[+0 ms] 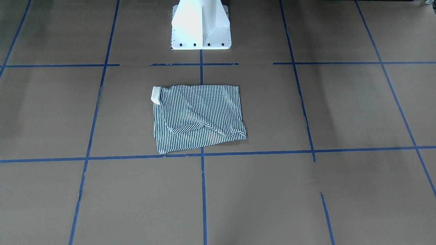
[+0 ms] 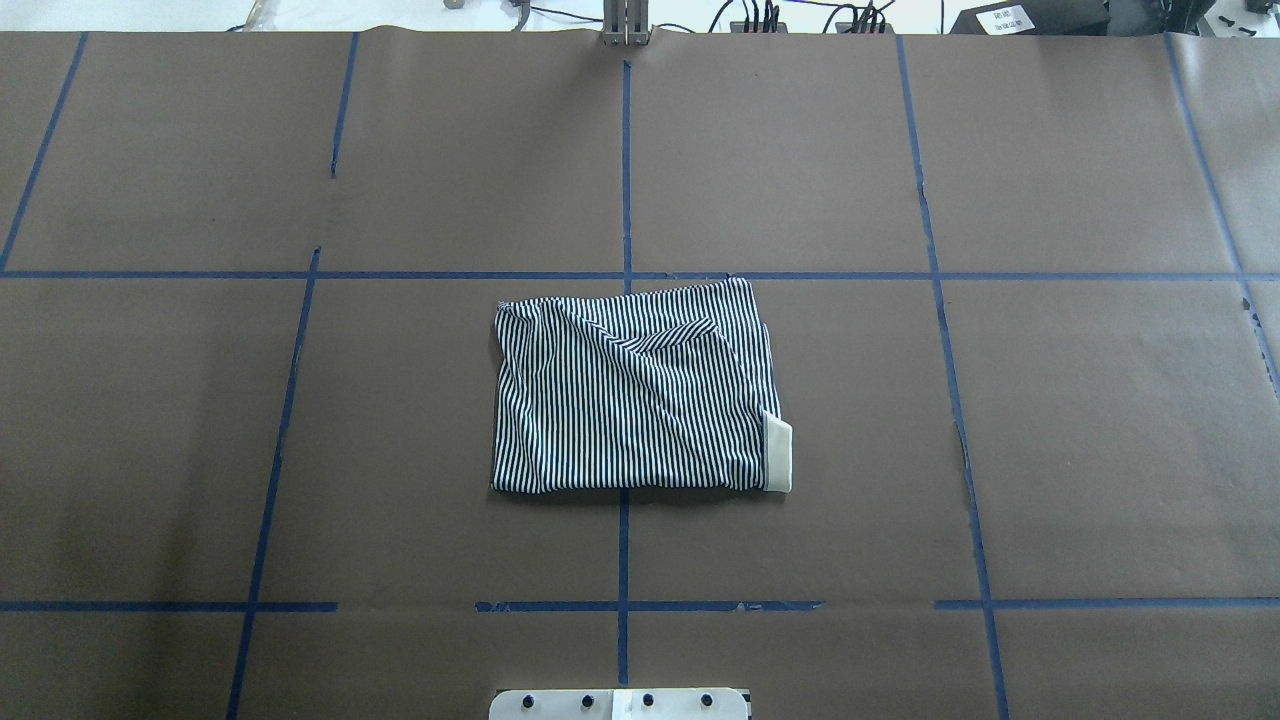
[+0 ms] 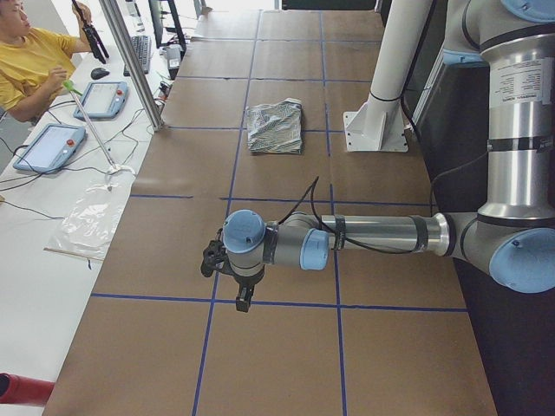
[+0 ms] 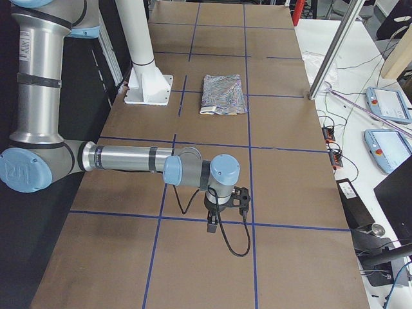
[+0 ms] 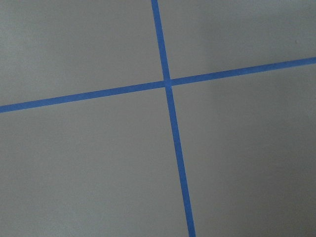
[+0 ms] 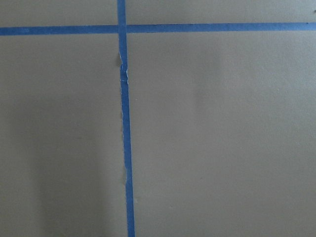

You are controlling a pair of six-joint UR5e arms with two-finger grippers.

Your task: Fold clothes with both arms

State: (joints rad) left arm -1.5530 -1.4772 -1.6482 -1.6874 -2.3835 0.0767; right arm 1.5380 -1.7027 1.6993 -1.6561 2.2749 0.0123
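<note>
Overhead exterior view shows the folded polo shirt with thin navy-and-white stripes point(image 2: 630, 400) lying flat in the middle of the brown paper-covered tabletop point(image 2: 1100, 450), in a roughly rectangular packet. Its far edge runs just beside a line of the blue tape grid point(image 2: 625, 180), and its near edge is well apart from the next line. The cream collar point(image 2: 777, 455) sticks out at the near right corner of the packet. Broad stretches of brown paper lie around the shirt on every side. The cloth looks soft, with some diagonal wrinkles, and one sleeve fold crosses the top layer. The white metal pedestal base point(image 1: 201, 23) stands near the shirt, on the robot's side.

Both arms are well apart from the shirt, toward the two ends of the tabletop. The grey-silver left arm point(image 3: 381, 234) holds its forearm level and low, with the wrist bent so the black left claw point(image 3: 244, 303) points down over a tape line. The grey-silver right arm point(image 4: 125, 158) has a mirrored pose, and the black right claw point(image 4: 212, 225) hangs over another tape line. Whether these claws are open or closed, I cannot tell. Both wrist cameras show only matte paper and crossing tape.
</note>
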